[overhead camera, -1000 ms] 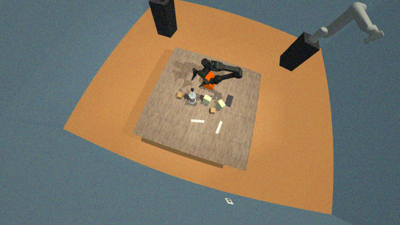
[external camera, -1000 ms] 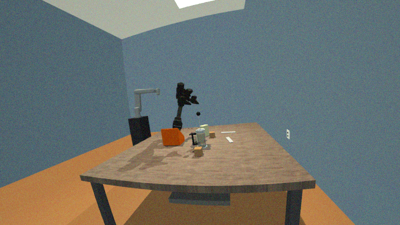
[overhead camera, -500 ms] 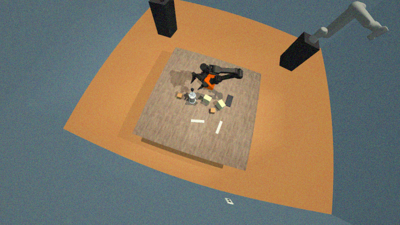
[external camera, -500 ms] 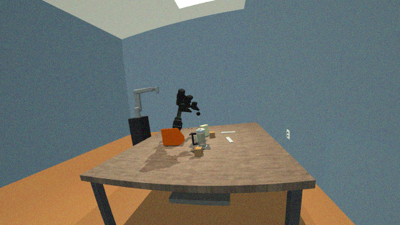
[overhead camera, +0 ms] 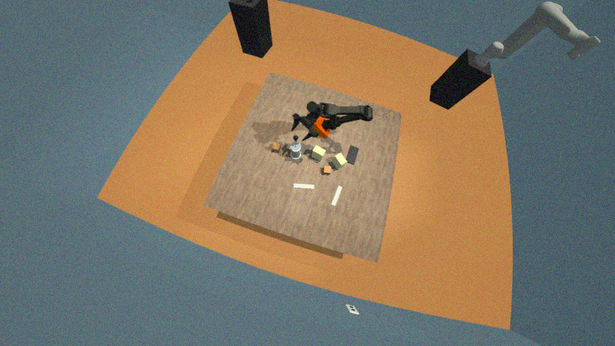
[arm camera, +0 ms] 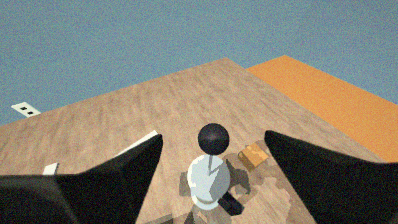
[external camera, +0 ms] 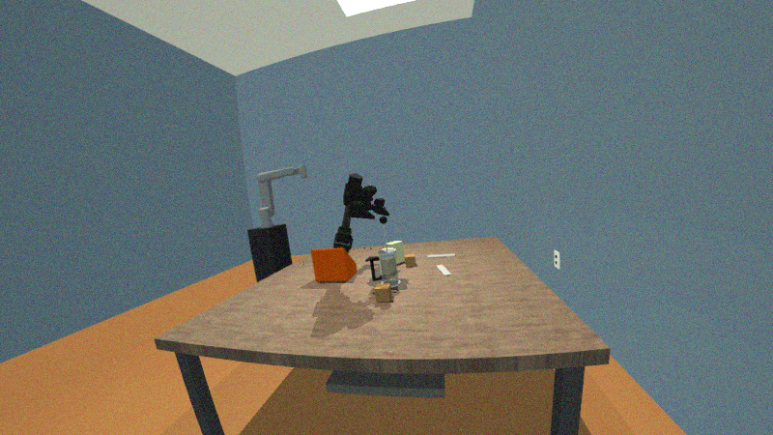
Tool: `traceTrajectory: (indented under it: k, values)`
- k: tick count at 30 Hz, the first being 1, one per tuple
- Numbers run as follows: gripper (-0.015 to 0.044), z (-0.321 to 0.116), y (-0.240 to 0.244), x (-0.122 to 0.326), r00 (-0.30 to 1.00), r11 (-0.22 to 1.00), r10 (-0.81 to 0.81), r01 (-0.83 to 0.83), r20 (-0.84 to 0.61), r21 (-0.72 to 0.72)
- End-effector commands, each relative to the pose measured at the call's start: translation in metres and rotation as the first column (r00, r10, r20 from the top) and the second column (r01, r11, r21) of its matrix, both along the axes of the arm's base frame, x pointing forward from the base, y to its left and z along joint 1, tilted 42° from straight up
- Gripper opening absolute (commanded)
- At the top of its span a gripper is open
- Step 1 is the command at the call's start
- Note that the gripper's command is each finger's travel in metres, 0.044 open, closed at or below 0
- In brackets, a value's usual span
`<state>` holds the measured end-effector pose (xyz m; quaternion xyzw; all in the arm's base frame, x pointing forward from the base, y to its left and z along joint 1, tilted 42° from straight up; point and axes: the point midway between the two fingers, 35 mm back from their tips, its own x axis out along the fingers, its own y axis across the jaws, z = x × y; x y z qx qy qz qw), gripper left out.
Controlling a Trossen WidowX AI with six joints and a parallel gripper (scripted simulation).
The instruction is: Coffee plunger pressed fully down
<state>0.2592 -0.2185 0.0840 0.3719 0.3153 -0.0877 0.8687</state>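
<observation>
The coffee press stands upright on the table, a clear glass body with a black handle. Its black plunger knob is raised high above the lid on a thin rod. My gripper is open and empty. Its fingertips are close to the knob, which appears between them in the wrist view, but the exterior view shows them slightly above it. No contact is visible.
An orange block stands near the arm. A small wooden cube is close to the press. Two pale blocks, another cube, a dark slab and two white strips lie around.
</observation>
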Motion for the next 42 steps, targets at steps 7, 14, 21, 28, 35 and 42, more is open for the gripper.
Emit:
traceTrajectory:
  k: [7,14,21,28,35,42]
  values:
    - [0.044,-0.014,0.004,0.011,1.0,1.0,-0.002,0.002,-0.007,0.013]
    - [0.0256,-0.014,0.004,0.011,1.0,1.0,-0.002,0.002,-0.007,0.013]
    - [0.0126,-0.014,0.004,0.011,1.0,1.0,-0.002,0.002,-0.007,0.013]
    - [0.0126,-0.014,0.004,0.011,1.0,1.0,-0.002,0.002,-0.007,0.013]
    - [0.0126,-0.019,0.007,0.012,1.0,1.0,-0.002,0.002,-0.008,0.013]
    - [0.0126,-0.028,0.013,0.013,1.0,1.0,-0.001,0.001,-0.008,0.012]
